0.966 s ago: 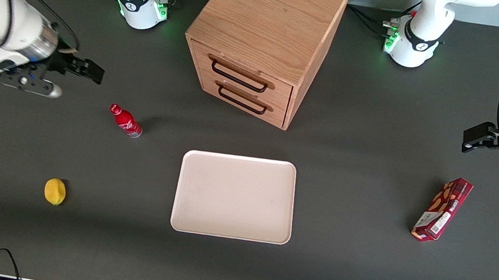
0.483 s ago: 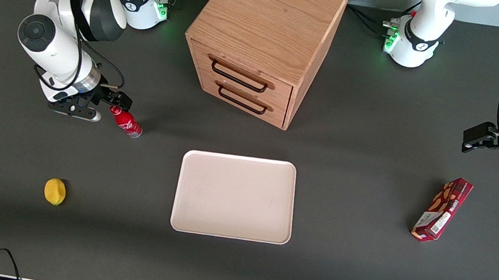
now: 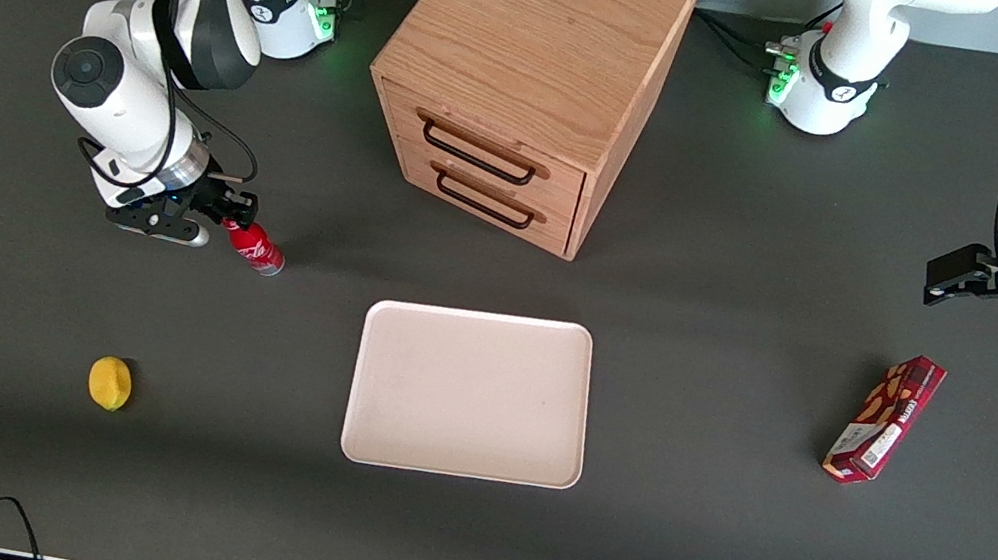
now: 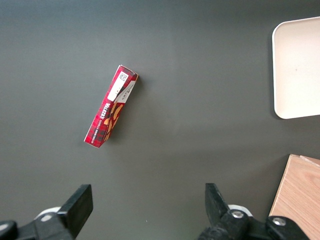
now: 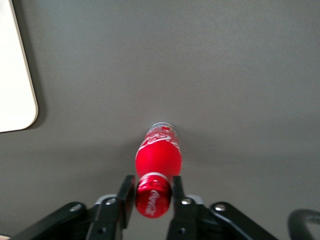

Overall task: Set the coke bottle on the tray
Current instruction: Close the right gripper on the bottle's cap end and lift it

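Observation:
The coke bottle (image 3: 256,247) is small, slim and red, with a red cap and white script. It stands on the dark table, toward the working arm's end from the tray (image 3: 470,392). The tray is large, flat, pale pinkish-white and bare. My right gripper (image 3: 233,215) is at the bottle's top, with one finger on each side of the cap, shut on it. In the right wrist view the gripper (image 5: 154,192) clamps the cap, the bottle's body (image 5: 159,155) reaches down to the table, and a corner of the tray (image 5: 15,75) shows.
A wooden two-drawer cabinet (image 3: 534,73) stands farther from the front camera than the tray. A yellow lemon-like object (image 3: 110,383) lies nearer the camera than the bottle. A dark red snack box (image 3: 885,418) lies toward the parked arm's end.
My right arm swung in from the table's end and came down to the bottle. The fingers now sit closed round its cap. The bottle has not moved.

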